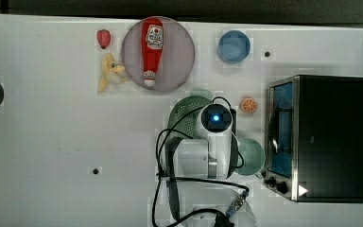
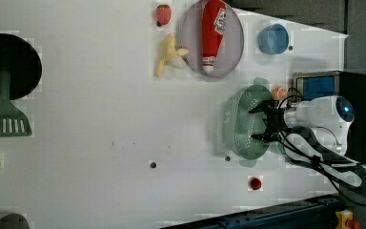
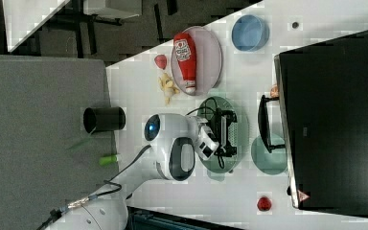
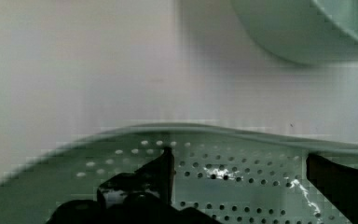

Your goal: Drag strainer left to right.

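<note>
So the strainer (image 2: pixel 240 125) is that pale mint oval one full of little holes, sitting on the white table (image 1: pixel 52 132) right in front of the black toaster oven (image 1: pixel 328 137). In the top view it's just below the big plate (image 1: pixel 179 52) with the ketchup bottle (image 1: pixel 152 49) lying on it. My claw (image 2: pixel 261 124) hangs over the strainer's bowl with the fingers spread wide, nothing pinched between them. From the wrist view I'm looking down at the dotted inside, both black fingertips (image 4: pixel 165 163) low over the holes and the far rim just ahead; can't tell if they actually touch the plastic. A smaller plain green bowl (image 1: pixel 253 156) sits just beside the strainer, near the oven door. An orange slice (image 1: pixel 248 105) lies close by on the top view's right, and a blue bowl (image 1: pixel 233 46) sits farther up by the table edge.
</note>
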